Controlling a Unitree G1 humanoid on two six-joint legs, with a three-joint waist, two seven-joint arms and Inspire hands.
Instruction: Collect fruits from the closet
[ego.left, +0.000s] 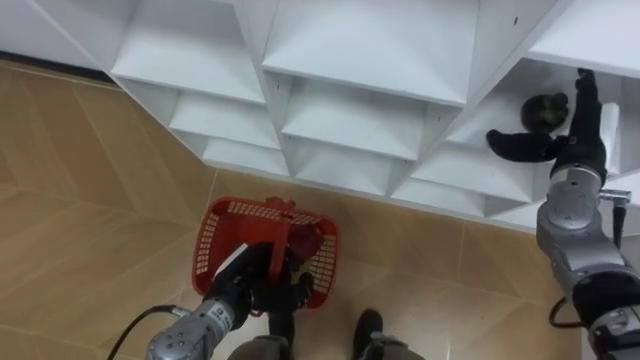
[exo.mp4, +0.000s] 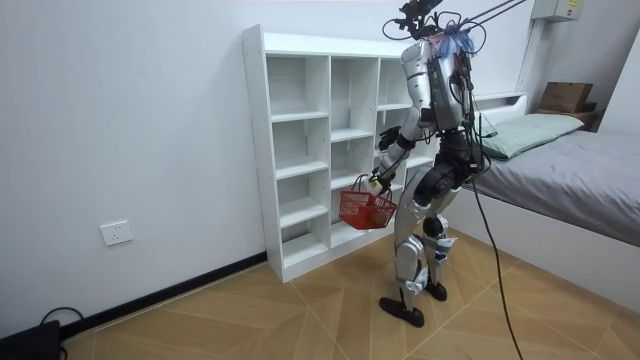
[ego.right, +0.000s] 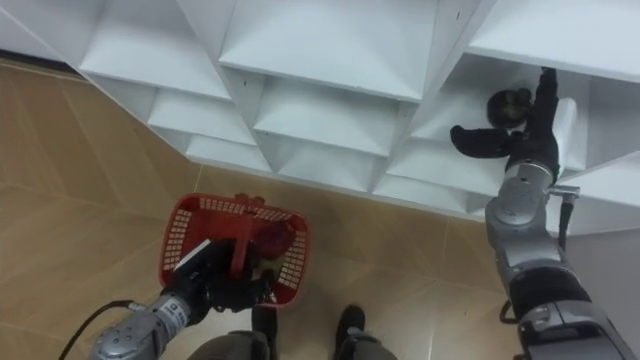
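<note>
Up in the right-side compartment of the closet (ego.left: 350, 60), the right hand (ego.left: 578, 148) is in, and it is spread wide: the thumb (ego.left: 515, 145) sticks out sideways and the fingers (ego.left: 586, 90) reach straight toward the back wall, with nothing in them. The fruit (ego.left: 546, 110), dark and roundish, sits right in that crook, just past the thumb and just beside the fingers on the thumb side, near the hand or perhaps touching it; I cannot tell which. It is too round to show a long axis, so the angle of approach hardly matters. What counts is that the fruit lies ahead of the palm, toward the thumb.

Down low on the other side, the left hand (ego.left: 255, 285) is curled round the handle of the red basket (ego.left: 225, 215), which hangs well below and across from the working hand. Something dark red lies in it, possibly fruit. My call is that the right hand is the one to grasp, since it is far nearer, with a small shift toward the thumb before closing.
</note>
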